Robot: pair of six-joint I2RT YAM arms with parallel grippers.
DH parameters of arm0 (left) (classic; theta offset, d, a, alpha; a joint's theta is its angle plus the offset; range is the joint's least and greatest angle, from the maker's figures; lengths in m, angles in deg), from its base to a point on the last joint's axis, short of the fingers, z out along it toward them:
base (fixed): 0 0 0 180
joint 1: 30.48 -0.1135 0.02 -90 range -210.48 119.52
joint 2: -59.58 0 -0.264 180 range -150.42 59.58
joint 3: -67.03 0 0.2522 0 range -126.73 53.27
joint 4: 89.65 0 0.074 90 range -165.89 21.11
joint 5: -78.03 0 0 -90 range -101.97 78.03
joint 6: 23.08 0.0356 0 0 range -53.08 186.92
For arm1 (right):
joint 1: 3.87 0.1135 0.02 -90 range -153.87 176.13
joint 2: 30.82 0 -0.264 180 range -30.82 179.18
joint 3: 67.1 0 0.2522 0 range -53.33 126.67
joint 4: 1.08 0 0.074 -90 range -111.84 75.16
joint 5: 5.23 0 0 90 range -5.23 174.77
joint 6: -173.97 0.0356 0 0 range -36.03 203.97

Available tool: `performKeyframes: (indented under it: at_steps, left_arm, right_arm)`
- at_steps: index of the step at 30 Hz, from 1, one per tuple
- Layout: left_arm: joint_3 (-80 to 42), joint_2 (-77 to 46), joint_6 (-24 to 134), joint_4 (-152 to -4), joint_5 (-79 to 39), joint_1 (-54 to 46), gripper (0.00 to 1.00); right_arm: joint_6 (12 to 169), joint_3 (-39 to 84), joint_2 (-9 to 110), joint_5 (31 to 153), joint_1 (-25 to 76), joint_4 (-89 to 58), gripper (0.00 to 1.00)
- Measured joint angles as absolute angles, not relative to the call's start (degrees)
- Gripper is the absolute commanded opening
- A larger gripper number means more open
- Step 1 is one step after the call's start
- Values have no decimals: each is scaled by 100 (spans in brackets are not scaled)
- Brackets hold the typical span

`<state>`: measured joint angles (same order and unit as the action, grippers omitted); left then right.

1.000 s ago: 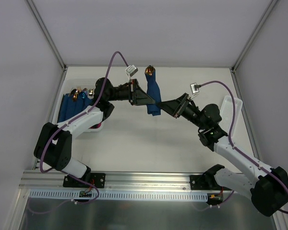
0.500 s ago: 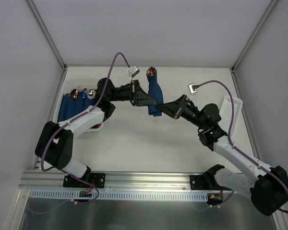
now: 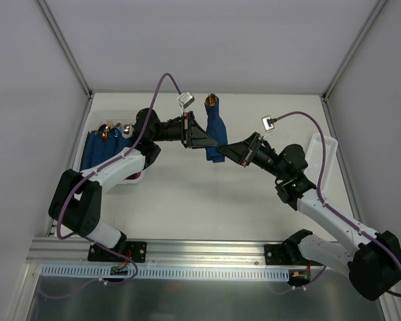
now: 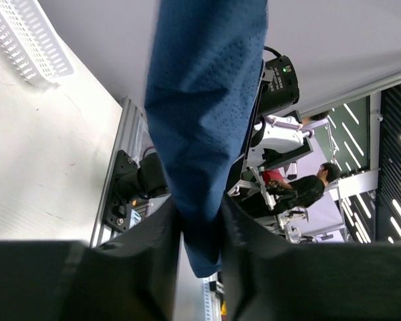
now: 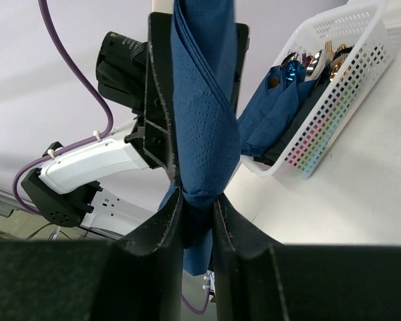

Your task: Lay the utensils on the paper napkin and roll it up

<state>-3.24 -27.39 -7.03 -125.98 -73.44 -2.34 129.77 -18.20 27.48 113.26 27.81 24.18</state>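
The left arm (image 3: 110, 170) and right arm (image 3: 331, 217) share white shells, black joints, black end effectors (image 4: 200, 227) (image 5: 197, 214) and purple cables (image 3: 162, 77).

surface: white table (image 3: 187, 207) | on it: left basket (image 5: 341, 87), right basket (image 3: 323, 155)

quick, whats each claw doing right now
left claw: closed, holding the rolled blue napkin
right claw: closed, holding the same rolled blue napkin
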Motion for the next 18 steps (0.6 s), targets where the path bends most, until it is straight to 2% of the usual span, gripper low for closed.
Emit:
performKeyframes:
  at_steps: [3,6,18]
  left_arm:
    - [-349,-2729,-570,-12491,-7344,-217,44]
    - [-359,-2696,-491,-12386,-7342,-195,47]
    - [-567,-2626,-159,-12049,-7296,-278,51]
  right_arm:
    - [12957,-1820,2744,11357,2779,2420,0]
    - [12951,-1820,2742,11420,2779,2420,0]
    - [12957,-1833,2615,11566,2781,2451,0]
